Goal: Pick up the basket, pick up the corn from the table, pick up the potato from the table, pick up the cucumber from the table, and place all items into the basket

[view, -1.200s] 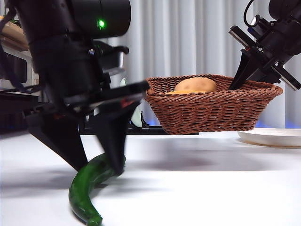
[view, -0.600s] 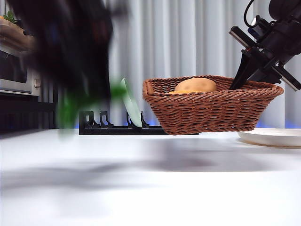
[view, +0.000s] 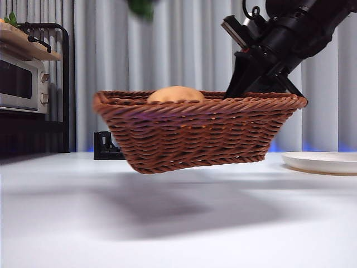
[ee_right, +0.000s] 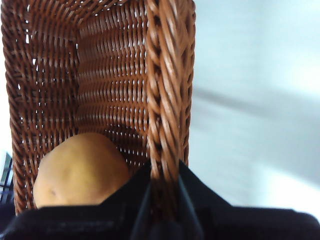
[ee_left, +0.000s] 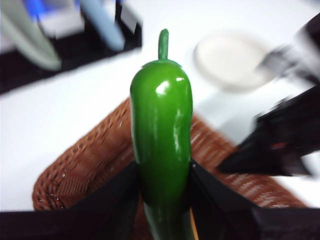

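My right gripper point(ee_right: 163, 182) is shut on the braided rim of the brown wicker basket point(ee_right: 112, 85) and holds it in the air above the white table point(view: 178, 234). In the front view this gripper point(view: 237, 89) grips the basket point(view: 195, 137) at its back rim, right of the middle. The tan potato point(view: 175, 94) lies inside the basket; it also shows in the right wrist view point(ee_right: 80, 175). My left gripper point(ee_left: 162, 175) is shut on the dark green cucumber point(ee_left: 161, 130), held above the basket point(ee_left: 95, 165). Only the cucumber's tip point(view: 142, 6) shows in the front view. The corn is hidden.
A white plate point(view: 321, 162) lies on the table at the right. A black dish rack point(view: 106, 148) stands behind the basket. A microwave point(view: 22, 84) and shelf stand at the far left.
My left gripper has lifted the cucumber off the table, up out of the front view and over the basket. My right gripper has carried the basket to the left.
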Motion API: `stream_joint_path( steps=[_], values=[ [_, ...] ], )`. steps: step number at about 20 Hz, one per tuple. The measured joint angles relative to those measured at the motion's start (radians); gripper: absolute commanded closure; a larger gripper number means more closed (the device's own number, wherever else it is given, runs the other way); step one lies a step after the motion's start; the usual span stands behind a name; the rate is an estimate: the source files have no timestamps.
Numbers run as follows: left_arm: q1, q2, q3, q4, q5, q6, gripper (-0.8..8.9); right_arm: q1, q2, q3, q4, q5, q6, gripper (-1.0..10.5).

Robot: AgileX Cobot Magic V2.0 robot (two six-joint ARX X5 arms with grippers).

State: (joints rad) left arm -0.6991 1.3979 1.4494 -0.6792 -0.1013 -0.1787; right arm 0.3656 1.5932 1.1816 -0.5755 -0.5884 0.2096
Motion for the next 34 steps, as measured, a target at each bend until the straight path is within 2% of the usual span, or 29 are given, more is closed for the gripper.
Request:
stream_joint_path(
  steps=[6, 7, 9, 10, 18, 25, 30, 32, 33, 34],
  values=[
    [0.025, 0.229, -0.002, -0.072, 0.038, 0.065, 8.03, 0.022, 0.0, 0.0, 0.0, 0.002, 0.001, 9.6],
    [0.025, 0.25, -0.002, -0.084, 0.039, 0.08, 7.08, 0.021, 0.0, 0.0, 0.0, 0.001, 0.001, 9.6],
    [0.025, 0.265, -0.002, -0.087, 0.029, 0.093, 3.6, 0.021, 0.0, 0.0, 0.0, 0.002, 0.001, 9.6],
    [0.025, 0.264, -0.002, -0.087, 0.018, 0.095, 2.97, 0.021, 0.0, 0.0, 0.0, 0.002, 0.002, 9.6],
    [0.025, 0.231, 0.0, -0.121, 0.0, 0.094, 3.0, 0.005, 0.0, 0.0, 0.035, 0.005, 0.027, 9.6],
    [0.013, -0.118, 0.023, -0.122, -0.001, 0.06, 3.01, -0.069, 0.109, 0.0, 0.202, 0.008, 0.17, 9.6],
    [0.013, -0.267, 0.023, -0.133, -0.021, 0.055, 3.02, -0.066, 0.239, 0.0, 0.21, 0.027, 0.212, 9.6],
    [0.013, -0.294, 0.023, -0.139, -0.046, 0.055, 3.02, -0.066, 0.243, 0.003, 0.206, 0.064, 0.213, 9.3],
    [0.013, -0.299, 0.023, -0.142, -0.053, 0.055, 3.02, -0.066, 0.243, 0.005, 0.204, 0.073, 0.212, 8.9],
    [0.013, -0.299, 0.023, -0.147, -0.055, 0.055, 3.02, -0.064, 0.242, 0.006, 0.204, 0.077, 0.209, 7.8]
  ],
)
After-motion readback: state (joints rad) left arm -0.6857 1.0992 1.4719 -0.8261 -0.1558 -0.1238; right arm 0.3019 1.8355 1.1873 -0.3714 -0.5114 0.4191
